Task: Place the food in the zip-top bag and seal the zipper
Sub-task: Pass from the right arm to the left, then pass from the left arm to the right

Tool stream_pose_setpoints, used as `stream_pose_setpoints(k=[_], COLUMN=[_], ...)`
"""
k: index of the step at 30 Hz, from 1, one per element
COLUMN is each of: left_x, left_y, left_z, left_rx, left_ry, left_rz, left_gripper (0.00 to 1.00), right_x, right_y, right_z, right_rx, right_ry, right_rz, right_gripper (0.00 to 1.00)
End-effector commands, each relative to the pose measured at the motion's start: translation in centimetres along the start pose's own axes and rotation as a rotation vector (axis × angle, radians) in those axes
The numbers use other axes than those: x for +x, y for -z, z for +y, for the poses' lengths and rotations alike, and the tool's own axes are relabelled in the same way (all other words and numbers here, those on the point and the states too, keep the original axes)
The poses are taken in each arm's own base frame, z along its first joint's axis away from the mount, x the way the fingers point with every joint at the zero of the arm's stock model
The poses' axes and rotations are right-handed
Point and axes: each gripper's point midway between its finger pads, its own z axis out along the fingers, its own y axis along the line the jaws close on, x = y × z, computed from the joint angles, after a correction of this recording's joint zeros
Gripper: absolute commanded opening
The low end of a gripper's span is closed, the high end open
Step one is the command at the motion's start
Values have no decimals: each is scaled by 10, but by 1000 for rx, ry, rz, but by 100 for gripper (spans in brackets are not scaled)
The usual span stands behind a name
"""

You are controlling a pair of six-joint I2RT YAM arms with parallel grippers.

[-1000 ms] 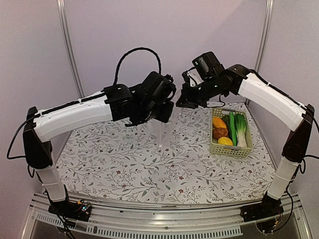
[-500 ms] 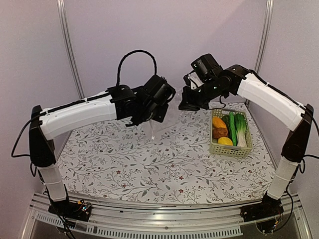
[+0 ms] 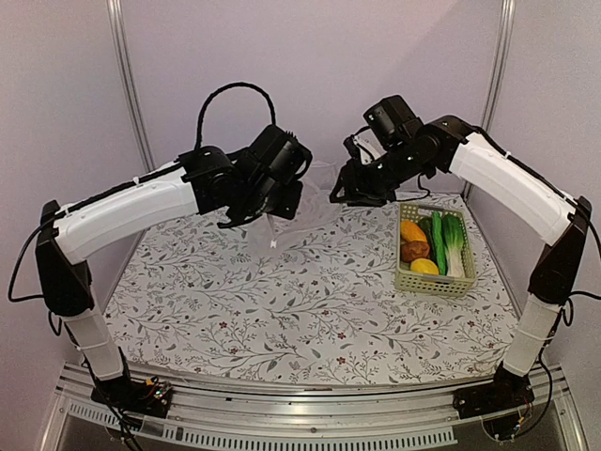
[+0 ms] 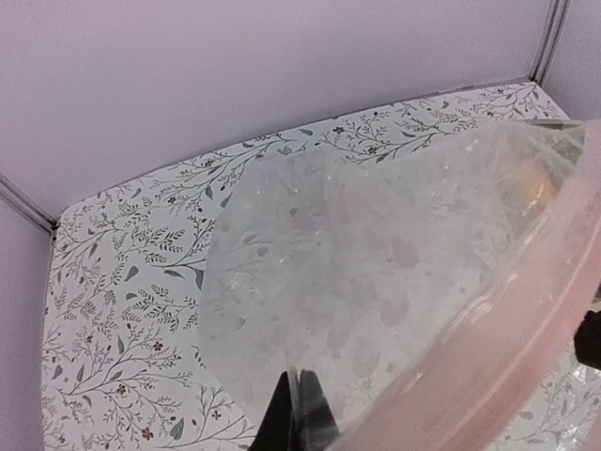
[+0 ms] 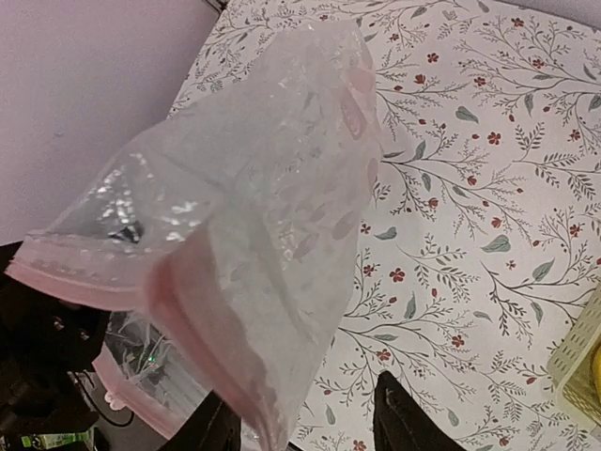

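Nearest lies the floral tablecloth (image 3: 310,310). Further back on the right stands the pale green basket (image 3: 430,286), and the food is in it: an orange-yellow oval (image 3: 411,230), a brown potato (image 3: 414,251), a yellow lemon (image 3: 424,267), a green cucumber (image 3: 438,242) and a white-stemmed leafy green (image 3: 454,240). Beyond that, both tools are up over the far middle of the cloth. The left gripper (image 4: 300,404) is pinched tight on the clear zip-top bag (image 4: 329,272), which hangs in the air above the cloth, well apart from the basket. Its pinkish zipper (image 5: 84,282) runs along the mouth edge, seen close in the right wrist view. The right gripper (image 5: 305,399) has its fingers standing apart, with the bag's edge dropping between them. Whether either finger touches the plastic I cannot tell.
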Motion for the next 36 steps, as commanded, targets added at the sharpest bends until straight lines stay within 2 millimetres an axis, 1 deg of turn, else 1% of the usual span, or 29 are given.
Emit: stream_pose_setpoints(k=[1,2,4,6,7,8,10,13,14,17,20,21,23,24,25,26,27,29,30,32,35,36], left_x=[12,13,14,16,17,18,20,21,21,18,14,13,11,11,9,9,8,8,7,8,10,12], left_y=[-8,-8,-5,-3,-3,-2,-2,-4,-4,-4,-4,-4,-4,-5,-4,-4,-4,-2,0,3,8,8], left_z=[11,14,19,22,23,23,21,18,16,11,8,8,6,5,4,1,-1,-2,0,6,11,9], left_rx=[-33,-37,-39,-34,-29,-18,3,27,34,52,63,66,73,78,87,99,114,120,112,89,84,95], left_ry=[-7,-5,-5,-1,2,6,13,26,28,34,39,38,31,26,22,15,7,6,14,28,48,46], left_rz=[56,57,57,55,54,52,51,57,59,60,56,55,53,54,54,56,59,69,74,90,106,114], left_gripper=[0,0,0,0,0,0,0,0,0,0,0,0,0,0,0,4,13,35,38,40,38,37], right_x=[-15,-16,-18,-20,-20,-19,-16,-8,-7,-8,-12,-14,-17,-19,-20,-20,-21,-22,-23,-24,-25,-26], right_y=[52,64,78,83,82,79,66,37,31,11,-4,-8,-15,-17,-20,-24,-25,-26,-28,-28,-27,-27], right_z=[48,49,42,31,27,24,23,21,23,24,28,27,26,27,27,26,26,26,25,24,24,25], right_rx=[-220,-229,-217,-184,-166,-155,-160,-146,-146,-147,-168,-164,-158,-159,-159,-157,-157,-154,-149,-144,-140,-146], right_ry=[38,36,23,13,15,16,14,-5,0,1,-2,-4,-10,-11,-10,-15,-20,-31,-41,-55,-75,-77], right_rz=[-52,-70,-90,-104,-106,-101,-71,-15,-11,-2,2,-1,-1,-2,-2,1,1,-3,-4,-10,-13,-14], right_gripper=[50,53,56,57,58,58,58,58,59,59,57,54,38,24,12,2,0,0,0,0,0,0])
